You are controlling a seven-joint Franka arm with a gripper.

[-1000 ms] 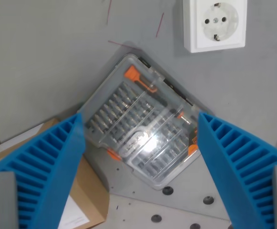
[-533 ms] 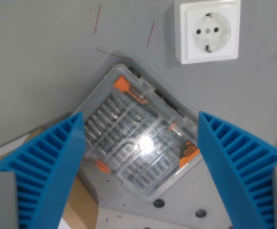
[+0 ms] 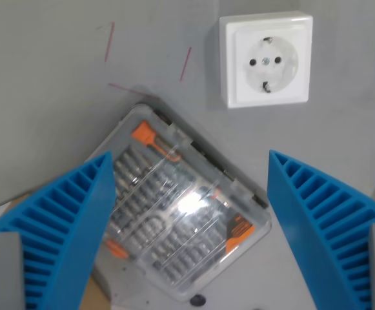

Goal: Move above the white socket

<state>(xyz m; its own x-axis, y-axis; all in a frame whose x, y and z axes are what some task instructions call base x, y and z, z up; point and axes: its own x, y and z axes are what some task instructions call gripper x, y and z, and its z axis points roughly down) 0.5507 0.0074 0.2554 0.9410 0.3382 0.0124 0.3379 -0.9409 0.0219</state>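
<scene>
The tool (image 3: 190, 226) has two big blue fingers (image 3: 64, 226) spread wide apart, with nothing held between them. Right now it hangs over a clear bit box (image 3: 177, 223), not over the white socket (image 3: 266, 60).

The white socket is at the far right of the scene, lying flat on the grey surface (image 3: 45, 97). It sits well apart from the tool, and a strip of bare surface lies between it and the bit box.

To do this step well, I think the tool should slide away toward the far side and a little to the right, until the socket sits in the middle of the gap between the two blue fingers. It should stay up high while it travels, so it does not bump the bit box or the raised socket. Going slowly near the end would help it stop right over the middle.

The socket faces straight up. It is almost square, so it has no real long side. Its edges are turned only a tiny bit from the edges of the view. The two small round holes lie side by side, left to right, with the right one tipped slightly farther away. The metal clips sit at the far and near sides of the round well.

Some thin red marks (image 3: 110, 42) are drawn on the surface at the far left.
</scene>
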